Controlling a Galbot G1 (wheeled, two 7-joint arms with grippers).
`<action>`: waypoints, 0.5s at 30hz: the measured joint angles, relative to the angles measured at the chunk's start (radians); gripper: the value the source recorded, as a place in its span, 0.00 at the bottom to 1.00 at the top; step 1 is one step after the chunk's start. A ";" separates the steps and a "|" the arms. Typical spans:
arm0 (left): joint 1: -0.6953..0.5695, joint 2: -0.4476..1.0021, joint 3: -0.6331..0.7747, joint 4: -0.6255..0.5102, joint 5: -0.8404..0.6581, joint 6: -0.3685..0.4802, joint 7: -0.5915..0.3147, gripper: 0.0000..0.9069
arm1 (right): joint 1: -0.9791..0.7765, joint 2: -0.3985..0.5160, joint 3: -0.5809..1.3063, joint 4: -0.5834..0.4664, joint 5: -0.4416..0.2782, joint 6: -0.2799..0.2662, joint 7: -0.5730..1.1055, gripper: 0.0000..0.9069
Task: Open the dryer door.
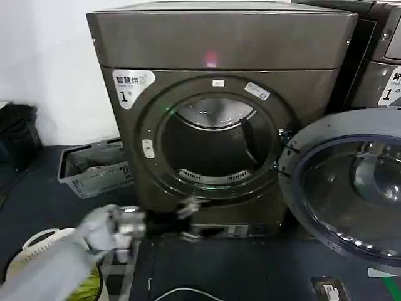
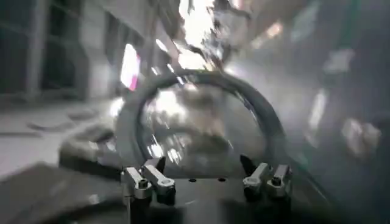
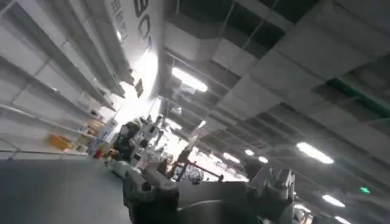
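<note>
Grey plastic crate (image 1: 94, 168) on dark floor at 9 o'clock, just beside the big machine. Black bag (image 1: 17, 133) further out at 9, by white wall (image 1: 44, 63). White basket (image 1: 39, 246) at 7 o'clock. Second machine (image 1: 379, 56) at 2 o'clock, sticker marked "1" (image 1: 392, 88). White cable (image 1: 182, 293) at 6. Ceiling strip lights (image 3: 189, 79) overhead.

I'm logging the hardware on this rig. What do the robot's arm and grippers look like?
The left arm is pale grey with a shiny metal wrist ring, then a black left gripper. Its fingers are silver linkages with round pivot screws and dark pointed tips. The right gripper has grey and black blocky parts.
</note>
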 joint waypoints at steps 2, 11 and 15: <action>0.047 0.063 -0.069 0.008 -0.003 0.000 0.031 1.00 | 0.006 -0.012 -0.014 -0.015 -0.005 0.004 -0.002 1.00; 0.267 0.286 -0.354 0.057 0.225 0.000 0.072 1.00 | 0.031 -0.054 -0.079 -0.052 -0.005 0.027 -0.027 1.00; 0.353 0.365 -0.509 0.069 0.346 0.000 0.112 1.00 | 0.034 -0.070 -0.100 -0.071 0.002 0.043 -0.027 1.00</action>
